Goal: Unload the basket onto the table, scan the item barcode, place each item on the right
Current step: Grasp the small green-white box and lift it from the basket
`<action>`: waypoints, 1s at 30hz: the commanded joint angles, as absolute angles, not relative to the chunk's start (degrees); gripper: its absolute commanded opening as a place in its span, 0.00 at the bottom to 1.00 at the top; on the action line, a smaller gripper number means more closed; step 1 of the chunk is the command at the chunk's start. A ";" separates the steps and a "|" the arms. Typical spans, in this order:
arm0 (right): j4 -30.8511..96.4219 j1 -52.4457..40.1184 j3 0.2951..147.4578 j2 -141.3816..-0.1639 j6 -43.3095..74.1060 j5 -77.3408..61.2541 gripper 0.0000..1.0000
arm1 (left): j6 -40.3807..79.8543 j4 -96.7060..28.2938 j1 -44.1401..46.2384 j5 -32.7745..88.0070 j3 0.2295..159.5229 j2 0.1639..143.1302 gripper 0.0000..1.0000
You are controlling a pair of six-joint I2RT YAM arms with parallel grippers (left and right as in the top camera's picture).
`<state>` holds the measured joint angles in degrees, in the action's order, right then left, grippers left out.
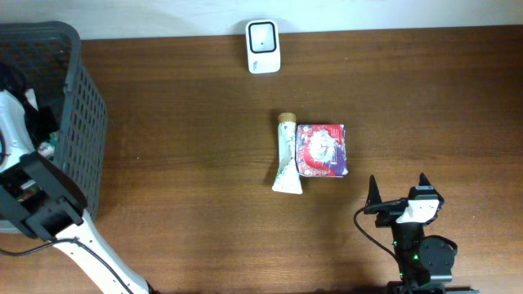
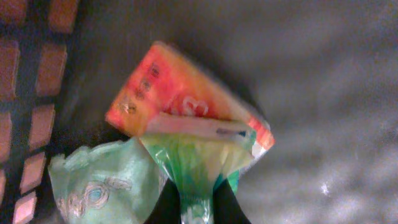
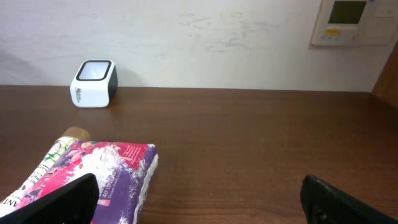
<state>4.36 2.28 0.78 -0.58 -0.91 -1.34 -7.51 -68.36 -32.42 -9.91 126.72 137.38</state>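
Picking step in hand, by my reading: left gripper (image 2: 198, 210) is down inside the grey basket (image 1: 78, 114) at the table's left end, jaws pressed together on the lower edge of a green-and-white pouch (image 2: 199, 155). Pouch overlaps an orange-red pack (image 2: 180, 93) behind it and sits just beside a mint-green pack (image 2: 93, 190). Whether it rests on the basket floor or is already raised, cannot tell. Grip takes the pouch's edge only, so the hold looks thin; a judgement, not a test. Barcode side of the pouch is not visible in any view. Next move, as judged: lift straight up over the basket wall without dragging the neighbours, carry across to the white scanner (image 1: 263, 46) standing at the far edge of the table by the wall, and turn the pouch so its code faces the scanner's dark window. Right gripper (image 1: 397, 186) is held raised at the near right of the table, fingers spread wide, holding nothing; free to help re-orient if needed. Surface: dark brown wood-grain table (image 1: 180, 163), matt; a tube (image 1: 286, 155) and a red-and-purple pack (image 1: 322, 150) lie side by side, touching, near centre, between scanner and right arm. Room: plain off-white wall behind, with a pale control panel (image 3: 348, 22) mounted at upper right in the right wrist view.
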 commanded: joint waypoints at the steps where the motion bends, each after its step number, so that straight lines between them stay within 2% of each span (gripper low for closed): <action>1: 4.51 2.66 0.32 -0.21 -1.06 -1.26 0.99 | 3.38 -72.38 -32.53 -10.31 133.93 136.53 0.00; 7: 4.51 2.66 0.32 -0.19 -1.06 -1.23 0.99 | 18.55 -79.88 -32.53 -9.13 147.89 125.25 0.00; 11: 4.51 2.66 0.32 -0.21 -1.06 -1.26 0.99 | 29.93 -79.44 -32.53 12.56 148.57 115.44 0.00; 14: 4.51 2.66 0.32 -0.21 -1.06 -1.26 0.99 | 30.20 -76.75 -31.29 27.46 148.57 110.67 0.00; 16: 4.51 2.66 0.32 -0.21 -1.06 -1.26 0.99 | 30.17 -78.35 -27.92 30.52 148.57 108.60 0.00; 19: 4.51 2.66 0.32 -0.21 -1.06 -1.26 0.99 | 28.80 -83.48 -21.30 30.20 148.46 108.44 0.00; 21: 4.51 2.66 0.32 -0.21 -1.06 -1.23 0.98 | 20.27 -83.46 -14.22 28.49 148.16 108.71 0.00; 24: 4.51 2.66 0.32 -0.21 -1.06 -1.26 0.99 | 17.89 -85.08 -2.00 14.31 148.11 109.45 0.00; 28: 4.51 2.66 0.32 -0.21 -1.06 -1.26 0.99 | 17.89 -90.74 12.14 2.90 148.09 112.84 0.00; 30: 4.51 2.66 0.32 -0.21 -1.06 -1.26 0.99 | 17.89 -93.32 16.40 -0.14 148.09 115.24 0.00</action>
